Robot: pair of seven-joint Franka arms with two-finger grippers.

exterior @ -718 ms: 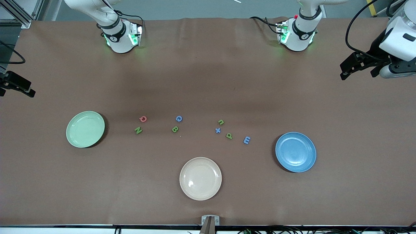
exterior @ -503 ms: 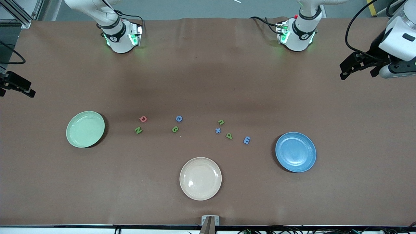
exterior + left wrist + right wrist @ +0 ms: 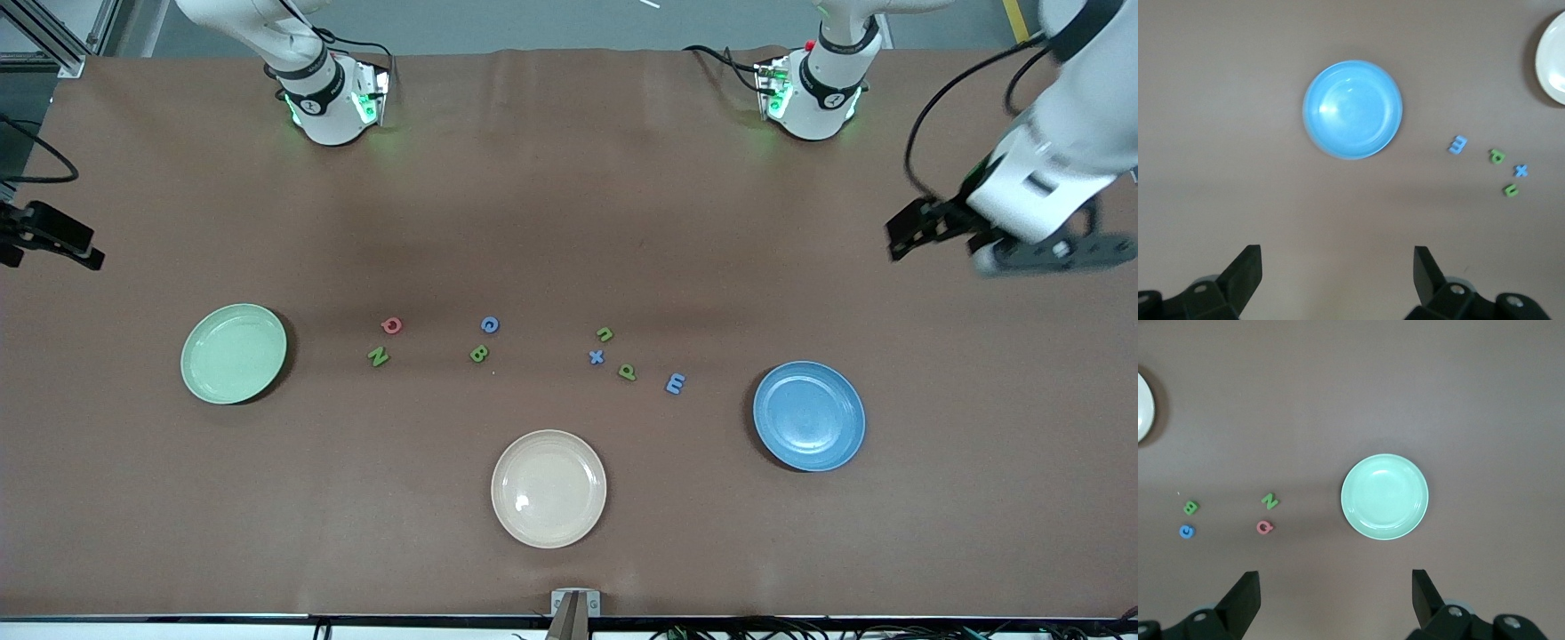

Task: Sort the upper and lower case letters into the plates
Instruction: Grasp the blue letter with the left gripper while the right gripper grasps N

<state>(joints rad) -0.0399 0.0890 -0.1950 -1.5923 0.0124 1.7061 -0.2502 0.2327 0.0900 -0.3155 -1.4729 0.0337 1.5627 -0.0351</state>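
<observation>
The pale green plate (image 3: 233,354) lies toward the right arm's end, the blue plate (image 3: 809,415) toward the left arm's end. Both hold nothing. Between them lie a red Q (image 3: 391,325), green N (image 3: 379,357), blue G (image 3: 490,324), green B (image 3: 479,354), green n (image 3: 604,334), blue x (image 3: 597,356), green p (image 3: 627,372) and blue m (image 3: 676,383). My left gripper (image 3: 929,244) hangs open over bare table near the blue plate (image 3: 1352,109). My right gripper (image 3: 49,253) hangs open over bare table near the green plate (image 3: 1385,497).
A cream-beige plate (image 3: 548,488) sits nearer the front camera than the letters, midway between the two plates. The two arm bases (image 3: 331,102) (image 3: 813,93) stand along the table's back edge. Brown table (image 3: 569,222) lies bare between bases and letters.
The left arm has swung its gripper inward over the table and toward the blue plate. The right gripper has shifted only slightly. Letters and plates have not moved.
</observation>
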